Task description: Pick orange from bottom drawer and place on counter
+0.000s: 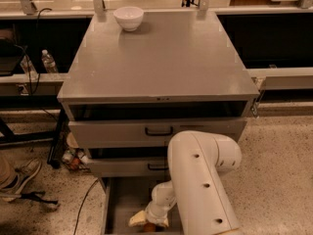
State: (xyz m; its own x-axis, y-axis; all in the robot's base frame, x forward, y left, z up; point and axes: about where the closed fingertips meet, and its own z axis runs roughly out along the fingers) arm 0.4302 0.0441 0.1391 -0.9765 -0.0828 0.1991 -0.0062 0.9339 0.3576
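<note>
A white bowl (128,17) sits at the back. A water bottle (48,61) stands on the left. A shoe (19,178) is on the speckled floor (283,180), bottom left.

Speckled terrazzo floor (279,170) fills 4 o'clock and 8 o'clock. A long pale bench (283,77) runs across behind at 3 and 9 o'clock, dark beneath. A water bottle (49,61) stands on it at 10 o'clock. Metal posts (98,1) rise at 12. A shoe (17,177) and a black cable (84,202) lie at 8 o'clock. The gripper (146,222) sits at 6 o'clock.
</note>
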